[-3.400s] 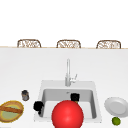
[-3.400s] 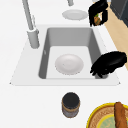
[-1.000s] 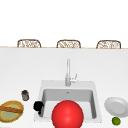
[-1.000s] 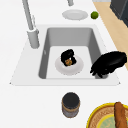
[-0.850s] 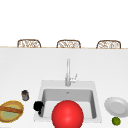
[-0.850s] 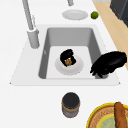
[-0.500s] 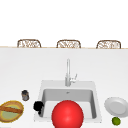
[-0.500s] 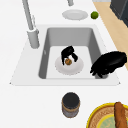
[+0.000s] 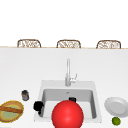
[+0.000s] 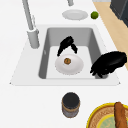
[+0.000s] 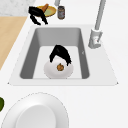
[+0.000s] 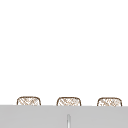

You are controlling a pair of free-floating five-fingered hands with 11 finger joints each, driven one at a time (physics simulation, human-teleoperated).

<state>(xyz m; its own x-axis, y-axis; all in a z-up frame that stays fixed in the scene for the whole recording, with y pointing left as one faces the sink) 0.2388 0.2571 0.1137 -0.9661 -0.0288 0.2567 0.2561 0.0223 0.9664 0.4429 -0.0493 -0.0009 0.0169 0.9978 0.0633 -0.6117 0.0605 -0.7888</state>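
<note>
A white plate (image 10: 75, 67) lies on the floor of the sink (image 10: 72, 32), with a small brown round thing (image 10: 67, 60) resting at its middle. My right hand (image 10: 66, 45) hovers just beyond the plate, fingers and thumb spread and pointing down, holding nothing. From the right side this hand (image 11: 60, 53) hangs over the plate's (image 11: 51, 72) far rim, close above the brown thing (image 11: 60, 66). In the front view the right hand (image 9: 72, 99) peeks out behind a big red ball (image 9: 67, 115). My left hand (image 9: 37, 106) floats idle at the sink's front left corner, fingers relaxed.
A tall faucet (image 9: 67, 72) stands behind the basin. Left of the sink are a dark jar (image 9: 25, 95) and a yellow basket (image 9: 7, 115) holding a bread stick. A second white plate (image 9: 116, 106) and a lime (image 9: 116, 121) lie on the right counter.
The right hand came down from above into the sink, set the brown thing on the plate, and has now drawn back off it. The left hand has stayed put.
</note>
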